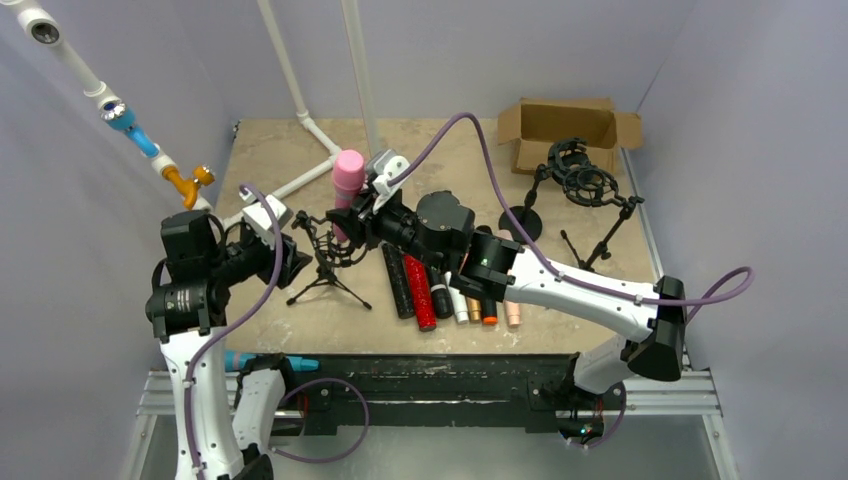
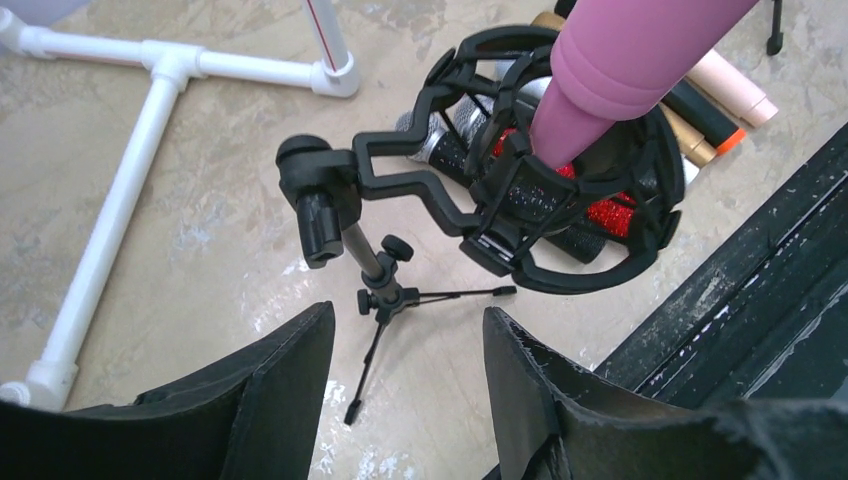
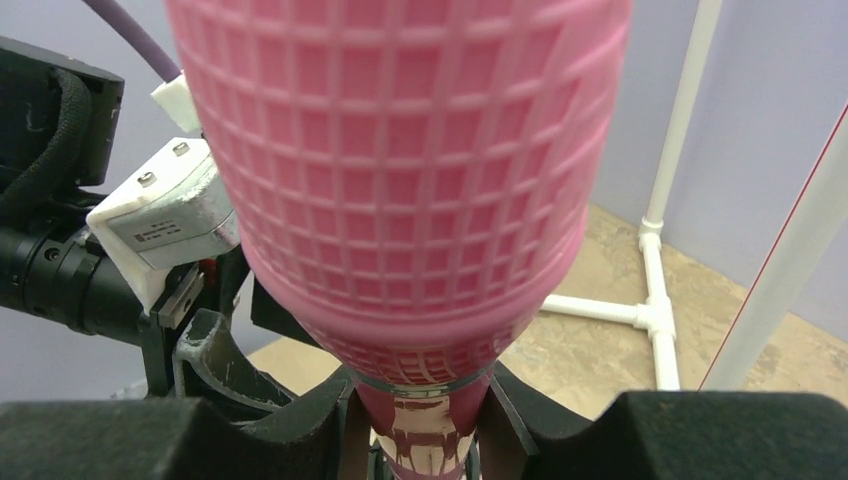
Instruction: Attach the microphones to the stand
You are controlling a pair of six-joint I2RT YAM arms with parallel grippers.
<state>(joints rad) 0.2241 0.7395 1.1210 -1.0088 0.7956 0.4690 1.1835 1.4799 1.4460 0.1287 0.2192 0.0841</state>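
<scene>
With right jaws gripping the pink microphone [image 1: 348,170], slide it straight into the shock mount [image 2: 520,255]; left jaws open, empty

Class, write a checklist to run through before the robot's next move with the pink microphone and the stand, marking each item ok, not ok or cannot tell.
1. Grip of right pincer on pink microphone: ok.
2. Tail of the microphone inside the ring of the shock mount: ok.
3. Microphone fully seated in the mount: cannot tell.
4. Hold of left pincer on tripod stand: not ok, jaws open, touching nothing.
5. Stand upright on its legs: ok.
</scene>
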